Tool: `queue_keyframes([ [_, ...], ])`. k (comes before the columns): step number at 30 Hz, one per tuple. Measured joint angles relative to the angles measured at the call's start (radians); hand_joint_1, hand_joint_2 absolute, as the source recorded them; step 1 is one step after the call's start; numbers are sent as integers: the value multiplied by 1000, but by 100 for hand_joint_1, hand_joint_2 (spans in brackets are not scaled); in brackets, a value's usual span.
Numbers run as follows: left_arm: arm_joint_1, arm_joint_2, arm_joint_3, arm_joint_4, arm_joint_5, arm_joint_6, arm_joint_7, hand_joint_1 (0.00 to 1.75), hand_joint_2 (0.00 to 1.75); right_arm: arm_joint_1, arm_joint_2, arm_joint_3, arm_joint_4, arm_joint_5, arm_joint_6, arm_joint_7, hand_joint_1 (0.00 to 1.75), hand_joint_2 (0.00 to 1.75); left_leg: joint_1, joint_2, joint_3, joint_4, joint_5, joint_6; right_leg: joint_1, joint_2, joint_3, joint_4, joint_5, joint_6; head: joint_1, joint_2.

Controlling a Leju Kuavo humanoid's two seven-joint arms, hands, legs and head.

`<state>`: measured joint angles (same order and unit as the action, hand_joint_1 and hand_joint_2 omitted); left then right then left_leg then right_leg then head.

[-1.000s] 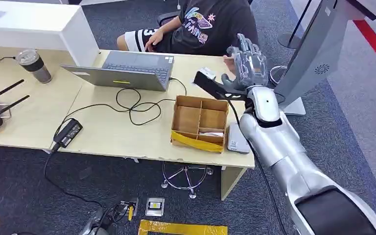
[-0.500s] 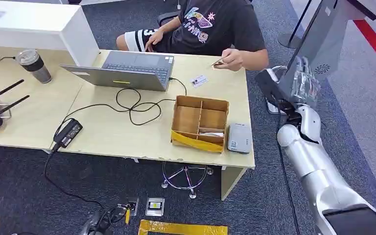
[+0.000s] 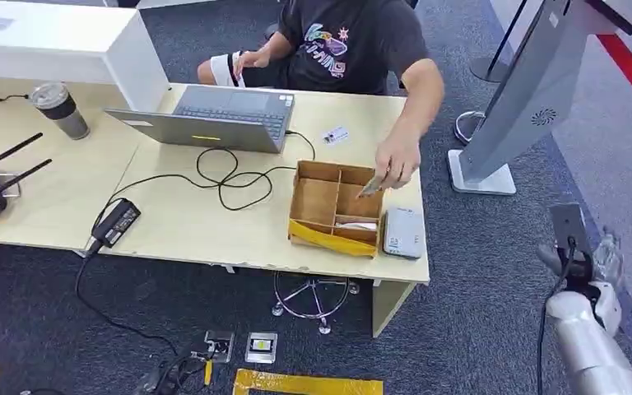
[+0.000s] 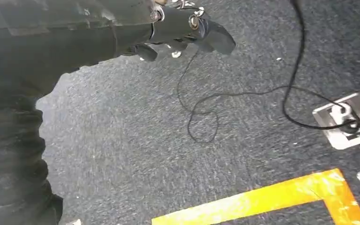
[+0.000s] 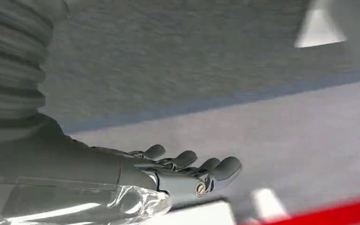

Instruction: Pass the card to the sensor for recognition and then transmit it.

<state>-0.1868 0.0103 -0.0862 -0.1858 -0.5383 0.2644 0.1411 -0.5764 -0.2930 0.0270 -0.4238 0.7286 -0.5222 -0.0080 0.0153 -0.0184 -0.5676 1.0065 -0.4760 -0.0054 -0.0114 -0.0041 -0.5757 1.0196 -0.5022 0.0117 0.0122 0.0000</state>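
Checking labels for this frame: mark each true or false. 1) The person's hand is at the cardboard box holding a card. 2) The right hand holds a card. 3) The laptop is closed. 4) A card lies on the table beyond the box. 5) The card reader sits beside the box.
1) True: the person's hand holds a card over the cardboard box.
2) False: the right hand holds nothing, its fingers extended.
3) False: the laptop is open.
4) True: a second card lies on the table.
5) True: the card reader sits against the box's side.
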Motion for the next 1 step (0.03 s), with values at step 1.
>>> queue_keyframes([
  [1, 5, 2, 2, 0, 0, 1, 0, 0, 175, 20, -4, -15, 6, -11, 6, 3, 0, 175, 0, 1, -1, 0, -1, -1, 0, 1, -1, 0, 0, 0, 0, 0],
])
